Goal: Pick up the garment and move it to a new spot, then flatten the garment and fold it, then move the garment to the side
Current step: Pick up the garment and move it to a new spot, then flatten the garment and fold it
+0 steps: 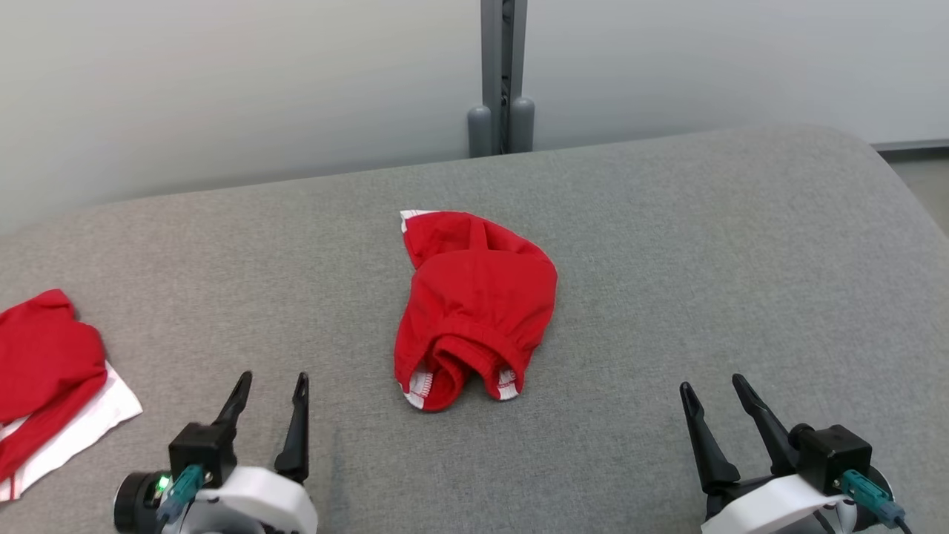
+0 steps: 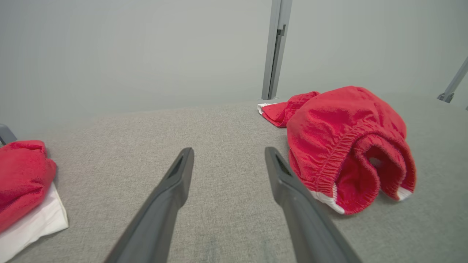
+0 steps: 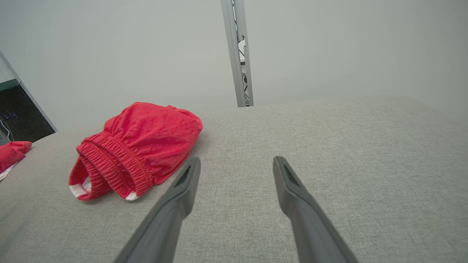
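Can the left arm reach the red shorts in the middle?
Probably yes. The left gripper is open and empty, and only bare grey surface lies between it and the shorts; the other red garment sits off to its left.

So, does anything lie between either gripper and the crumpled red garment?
Nothing visible does. Only bare grey surface separates the red garment from the left gripper and the right gripper, both open. The second red-and-white garment lies off to the left, outside either path.
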Robot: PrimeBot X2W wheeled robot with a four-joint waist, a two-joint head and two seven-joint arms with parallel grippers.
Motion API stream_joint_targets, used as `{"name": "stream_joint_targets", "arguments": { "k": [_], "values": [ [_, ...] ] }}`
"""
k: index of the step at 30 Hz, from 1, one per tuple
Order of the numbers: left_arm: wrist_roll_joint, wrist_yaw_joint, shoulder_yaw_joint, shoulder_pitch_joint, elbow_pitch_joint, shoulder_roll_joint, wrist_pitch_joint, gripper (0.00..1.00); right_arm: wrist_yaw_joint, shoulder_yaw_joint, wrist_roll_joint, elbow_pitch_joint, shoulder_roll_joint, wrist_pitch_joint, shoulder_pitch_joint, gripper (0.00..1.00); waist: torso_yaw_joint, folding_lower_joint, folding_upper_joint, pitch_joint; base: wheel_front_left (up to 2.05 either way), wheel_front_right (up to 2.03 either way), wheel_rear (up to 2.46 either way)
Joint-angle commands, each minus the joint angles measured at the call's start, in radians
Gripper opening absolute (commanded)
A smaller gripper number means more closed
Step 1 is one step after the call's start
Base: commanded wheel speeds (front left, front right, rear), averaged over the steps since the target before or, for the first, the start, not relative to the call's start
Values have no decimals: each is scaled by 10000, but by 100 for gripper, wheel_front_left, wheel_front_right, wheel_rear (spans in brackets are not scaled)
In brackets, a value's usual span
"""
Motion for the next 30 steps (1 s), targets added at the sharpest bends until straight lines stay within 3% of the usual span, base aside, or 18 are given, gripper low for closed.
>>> {"name": "stream_joint_targets", "arguments": {
  "k": [1,16,30],
  "values": [
    [128,52,198,239,-198,28,-17,100,-1,-59,-55,-55,-21,2,127,100,187,0,0,-229,0,0,0],
    [995,278,1596,2278,-1673,-252,-13,100,-3,-448,-474,-239,94,2,674,100,562,0,0,-840,0,0,0],
    [733,302,1354,2252,-1679,-315,-13,100,-1,-153,-488,-108,81,2,582,100,673,0,0,-626,0,0,0]
  ]
}}
